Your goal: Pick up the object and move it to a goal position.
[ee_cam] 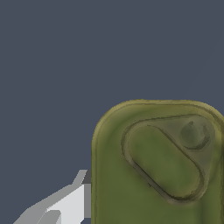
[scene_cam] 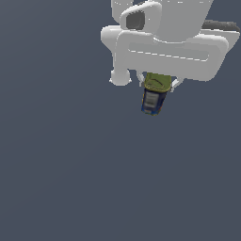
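Can (scene_cam: 153,96) gripped by tool (scene_cam: 157,84), nothing nearby.

You are looking at flat, even simulator light in both views: the grey-blue ground (scene_cam: 70,179) is one near-uniform tone, with no cast shadow you can pick out under the can (scene_cam: 153,96) or the gripper (scene_cam: 157,84). The white arm housing (scene_cam: 169,47) is bright, close to washed out on its upper faces, with soft grey shading underneath. Edges look jagged and low in resolution. In the wrist view the olive can top (ee_cam: 162,166) fills much of the frame, softly rendered, its embossed tab shown only by faint shading, without glare
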Controlling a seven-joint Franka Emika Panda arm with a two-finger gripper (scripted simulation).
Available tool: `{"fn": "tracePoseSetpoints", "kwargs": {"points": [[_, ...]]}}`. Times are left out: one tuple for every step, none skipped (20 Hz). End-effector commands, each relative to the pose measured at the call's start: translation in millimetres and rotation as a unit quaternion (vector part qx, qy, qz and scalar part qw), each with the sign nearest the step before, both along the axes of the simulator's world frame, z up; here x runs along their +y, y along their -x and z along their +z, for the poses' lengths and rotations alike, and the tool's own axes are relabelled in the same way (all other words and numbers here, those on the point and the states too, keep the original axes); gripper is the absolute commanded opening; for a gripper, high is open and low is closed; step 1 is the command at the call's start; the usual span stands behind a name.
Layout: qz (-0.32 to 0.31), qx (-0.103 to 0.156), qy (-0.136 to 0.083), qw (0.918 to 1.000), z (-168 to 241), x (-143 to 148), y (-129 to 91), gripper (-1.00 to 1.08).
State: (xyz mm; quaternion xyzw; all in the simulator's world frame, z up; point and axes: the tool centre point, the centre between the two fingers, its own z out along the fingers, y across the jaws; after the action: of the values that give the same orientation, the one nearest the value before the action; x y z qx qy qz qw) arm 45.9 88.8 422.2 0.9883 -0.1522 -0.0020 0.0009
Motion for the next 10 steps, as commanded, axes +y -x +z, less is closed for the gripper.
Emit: {"fn": "tracePoseSetpoints", "kwargs": {"points": [[0.000,-0.002,0.000,1.0000,14.2,3.6,-4.1,-1.00],[0.000,-0.002,0.000,1.0000,18.4,4.9,-5.6,-1.00],[0.000,-0.002,0.000,1.0000,22.5,6.1,-7.1,-1.00],[0.000,-0.002,0.000,1.0000,26.4,7.3,-8.5,-1.00],[0.000,-0.002,0.000,1.0000,30.1,8.5,-9.9,-1.00],[0.000,-0.002,0.000,1.0000,33.7,9.6,-11.3,-1.00],[0.000,-0.002,0.000,1.0000,37.2,10.7,-12.5,-1.00],[0.000,-0.002,0.000,1.0000,40.5,11.7,-13.8,-1.00],[0.000,-0.002,0.000,1.0000,43.7,12.7,-15.0,-1.00],[0.000,-0.002,0.000,1.0000,46.7,13.6,-16.1,-1.00]]}}
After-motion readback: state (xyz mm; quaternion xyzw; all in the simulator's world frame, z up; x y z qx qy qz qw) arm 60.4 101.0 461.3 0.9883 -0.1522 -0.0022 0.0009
